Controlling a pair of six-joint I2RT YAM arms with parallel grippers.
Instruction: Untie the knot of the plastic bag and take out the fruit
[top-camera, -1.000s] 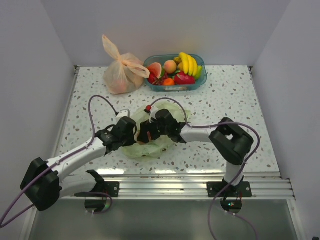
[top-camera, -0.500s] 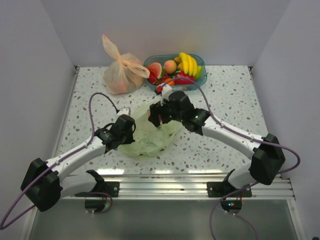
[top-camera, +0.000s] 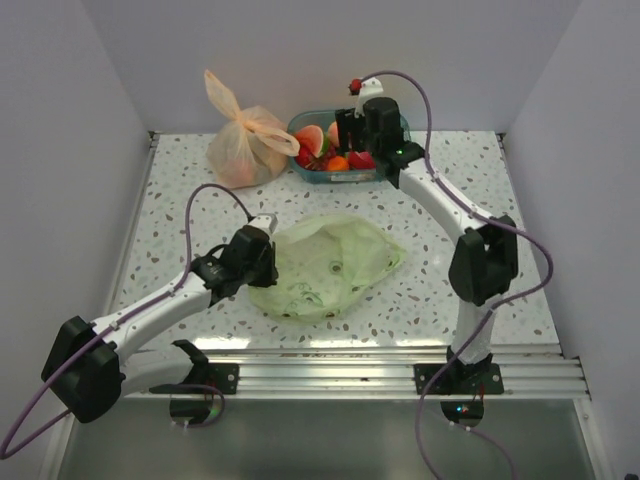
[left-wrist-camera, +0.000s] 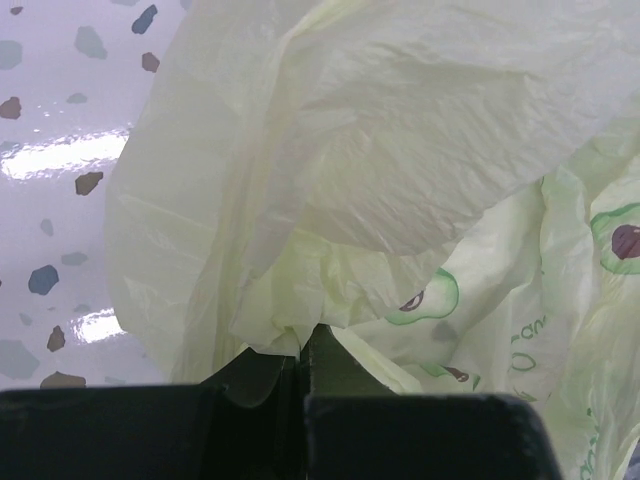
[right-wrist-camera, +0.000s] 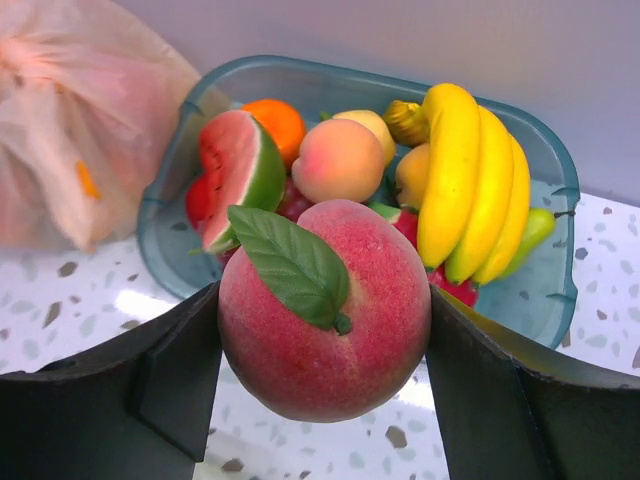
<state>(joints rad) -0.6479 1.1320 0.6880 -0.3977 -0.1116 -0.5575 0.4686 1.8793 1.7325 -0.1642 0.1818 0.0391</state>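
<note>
The right gripper (right-wrist-camera: 325, 345) has its jaws spread moderately wide and closed against both flanks of a red-pink peach (right-wrist-camera: 350, 300), which fills the gap between the two dark fingers (right-wrist-camera: 170, 380). A green leaf (right-wrist-camera: 290, 265) lies across the upper face of the peach. Just ahead of these jaws stands a blue-green basket (right-wrist-camera: 300, 70) containing a watermelon slice (right-wrist-camera: 235, 170), an orange (right-wrist-camera: 280, 120), a smaller peach (right-wrist-camera: 338, 158) and a banana bunch (right-wrist-camera: 470, 180). Ahead and to the left of the jaws, touching the basket wall, sits a tied peach-orange bag (right-wrist-camera: 70, 140). In the top view the right gripper (top-camera: 355, 125) overlaps the basket (top-camera: 322, 176), with the arm extended to the far end of the speckled table (top-camera: 440, 210). The left gripper (left-wrist-camera: 303, 345) has its jaws nearly together, pinching a fold of thin pale green film from the plastic bag (left-wrist-camera: 400, 180). From the pinch point the film rises and spreads ahead of and to the right of the jaws; printed avocado marks (left-wrist-camera: 430, 298) show on the lower right. Bare table (left-wrist-camera: 60, 120) is visible to the left of the jaws. In the top view the left gripper (top-camera: 268, 262) grips the left edge of the plastic bag (top-camera: 330, 265), which lies flattened and crumpled at mid-table, well apart from the right gripper and the basket.
</note>
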